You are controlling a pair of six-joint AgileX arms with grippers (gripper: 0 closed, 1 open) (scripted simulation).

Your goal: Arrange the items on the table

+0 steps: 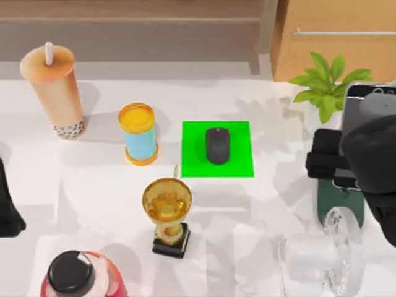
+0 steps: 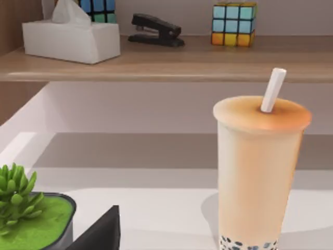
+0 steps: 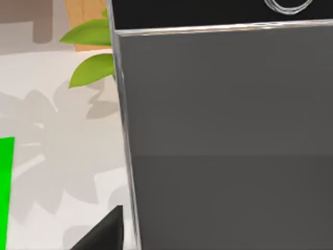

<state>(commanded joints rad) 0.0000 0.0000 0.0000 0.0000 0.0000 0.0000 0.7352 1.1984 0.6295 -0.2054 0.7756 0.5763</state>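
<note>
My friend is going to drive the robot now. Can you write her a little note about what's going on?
Right gripper: at the table's right edge, up against the smartphone; grip unclear.
Left arm: parked at the left edge.
Mouse: already on the green mat.
Bubble-tea cup: back left.
Fan: front right.
Left to do: probably the phone, cup and fan.

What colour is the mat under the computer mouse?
Bright green mat, with the black computer mouse on it; the top view shows it best.
</note>
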